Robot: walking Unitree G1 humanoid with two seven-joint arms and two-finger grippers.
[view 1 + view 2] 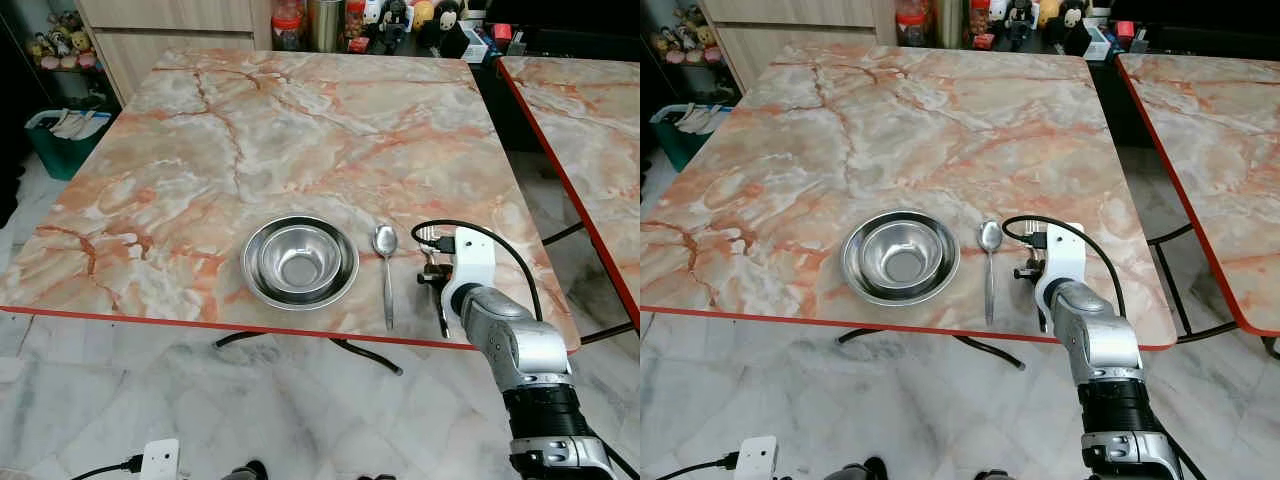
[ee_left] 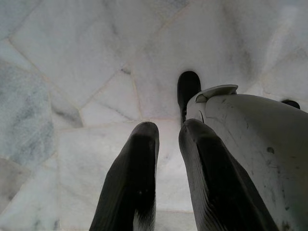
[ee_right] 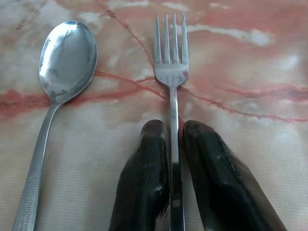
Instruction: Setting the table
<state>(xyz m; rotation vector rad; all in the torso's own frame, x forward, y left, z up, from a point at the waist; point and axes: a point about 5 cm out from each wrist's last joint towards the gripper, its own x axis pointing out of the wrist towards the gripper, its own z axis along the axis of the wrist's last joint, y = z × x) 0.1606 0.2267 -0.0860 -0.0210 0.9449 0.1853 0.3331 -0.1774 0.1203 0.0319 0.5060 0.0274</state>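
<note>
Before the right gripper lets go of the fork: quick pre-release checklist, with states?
1. Fork held: ok. The right gripper has its fingers closed on the handle.
2. Fork low over the table, or on it: ok. The tines look close to the marble, but contact is unclear.
3. Clear of the spoon: ok. A gap of marble shows between them, and they lie roughly parallel.
4. Order of the setting: ok. The bowl, the spoon, then the fork run toward the robot's right.
5. Room from the table's near edge: tight. The handle end stops just short of it.
6. Left gripper out of the way: ok. It hangs over the floor.
</note>
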